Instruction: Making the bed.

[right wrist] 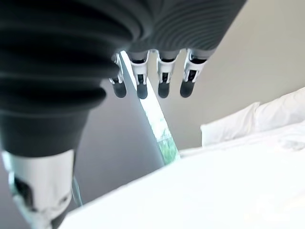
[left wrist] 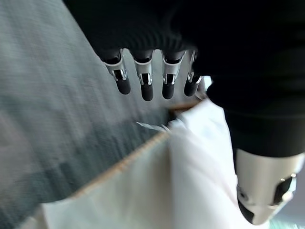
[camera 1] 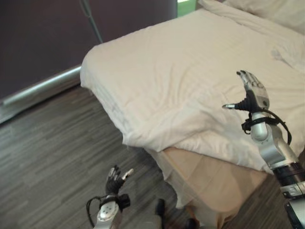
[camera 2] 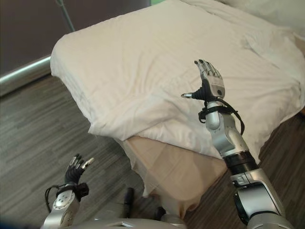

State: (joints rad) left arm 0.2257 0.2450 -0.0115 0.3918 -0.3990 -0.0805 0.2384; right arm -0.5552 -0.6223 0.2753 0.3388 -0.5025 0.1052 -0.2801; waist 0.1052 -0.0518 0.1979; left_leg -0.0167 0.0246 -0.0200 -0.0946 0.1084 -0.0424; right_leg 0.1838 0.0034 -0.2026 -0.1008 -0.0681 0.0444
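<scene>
A white duvet (camera 1: 190,71) covers the bed, its near corner folded back on itself so the beige mattress corner (camera 1: 214,181) shows below. My right hand (camera 1: 252,93) is raised above the duvet near that fold, fingers straight, thumb out, holding nothing; the same right hand (right wrist: 152,81) shows the bed and a pillow (right wrist: 231,126) past its fingers. My left hand (camera 1: 116,180) hangs low over the floor beside the bed corner, fingers relaxed and empty. Past the left hand (left wrist: 147,81) lie the duvet's edge (left wrist: 190,157) and the floor.
Dark wood-plank floor (camera 1: 52,152) runs along the bed's left side and foot. A dark wall with a metal rail (camera 1: 43,86) stands at the left. Pillows (camera 1: 267,9) lie at the head of the bed, far right. A rumpled patch (camera 1: 286,52) marks the duvet's right side.
</scene>
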